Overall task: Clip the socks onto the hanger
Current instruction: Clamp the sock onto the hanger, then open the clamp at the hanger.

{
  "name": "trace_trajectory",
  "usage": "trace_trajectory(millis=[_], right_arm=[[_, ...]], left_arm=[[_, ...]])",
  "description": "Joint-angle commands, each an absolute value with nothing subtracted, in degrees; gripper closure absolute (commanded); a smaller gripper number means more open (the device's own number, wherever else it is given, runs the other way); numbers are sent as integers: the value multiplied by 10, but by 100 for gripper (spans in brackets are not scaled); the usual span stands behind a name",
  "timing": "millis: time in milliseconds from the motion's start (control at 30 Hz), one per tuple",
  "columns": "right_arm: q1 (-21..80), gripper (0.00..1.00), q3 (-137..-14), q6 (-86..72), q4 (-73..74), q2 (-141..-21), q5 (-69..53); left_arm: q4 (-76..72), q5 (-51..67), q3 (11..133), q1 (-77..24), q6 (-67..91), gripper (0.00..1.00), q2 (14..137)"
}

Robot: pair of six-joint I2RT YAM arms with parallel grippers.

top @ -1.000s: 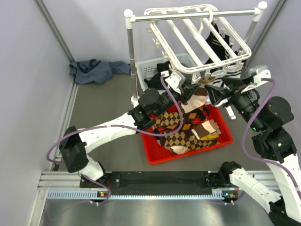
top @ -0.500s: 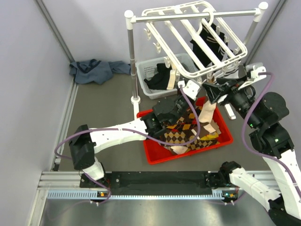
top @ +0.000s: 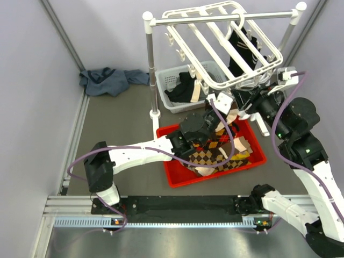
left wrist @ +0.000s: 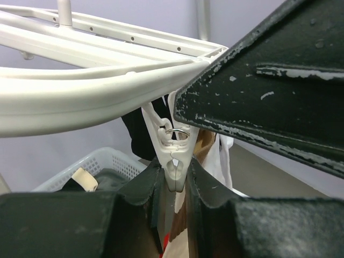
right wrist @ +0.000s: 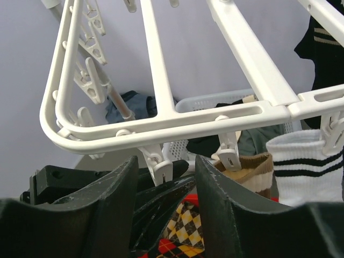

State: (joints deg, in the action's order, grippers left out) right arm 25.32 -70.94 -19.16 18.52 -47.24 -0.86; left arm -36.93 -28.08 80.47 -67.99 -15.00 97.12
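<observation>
Hanging from a rod (top: 215, 17), the hanger (top: 275, 54) sits above a red bin (top: 177, 180) on the bench (top: 118, 118). Argyle socks (top: 207, 156) are heaped in the bin. The left claw (top: 223, 102) and right claw (top: 244, 102) meet at the hanger's near edge.

From the left wrist, the left claw is closed on a dangling white clip (left wrist: 173, 166).

From the right wrist, the right claw's fingers stand apart, holding nothing, and a brown-cuffed sock (right wrist: 244, 166) sits under a neighbouring clip.
</observation>
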Motion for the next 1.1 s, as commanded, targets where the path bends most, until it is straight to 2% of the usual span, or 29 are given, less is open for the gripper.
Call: trace_trajectory(millis=[0,267,467,633,700,733,1067], right_arm=[[253,57,-710,-212,144,-475,-2],[252,70,-693,-215,137,-477,9],[252,89,-694,-200,142,-481,9],[252,96,-691,-169,131,-482,9],[252,99,-691,-159,127,-483,11],[253,100,-691,-150,125,-483,11],[253,100,-696,-111,118,-491,2]], left_arm=[[-381,-292,820,-689,-156,98,983],[-381,-301,822,-689,-151,95,986],[-377,-293,815,-689,-144,87,979],[-388,-269,785,-688,-122,66,960],[-388,-258,777,-688,-116,61,950],[-386,-250,767,-687,-110,55,946],[-388,-118,700,-643,-43,30,878]])
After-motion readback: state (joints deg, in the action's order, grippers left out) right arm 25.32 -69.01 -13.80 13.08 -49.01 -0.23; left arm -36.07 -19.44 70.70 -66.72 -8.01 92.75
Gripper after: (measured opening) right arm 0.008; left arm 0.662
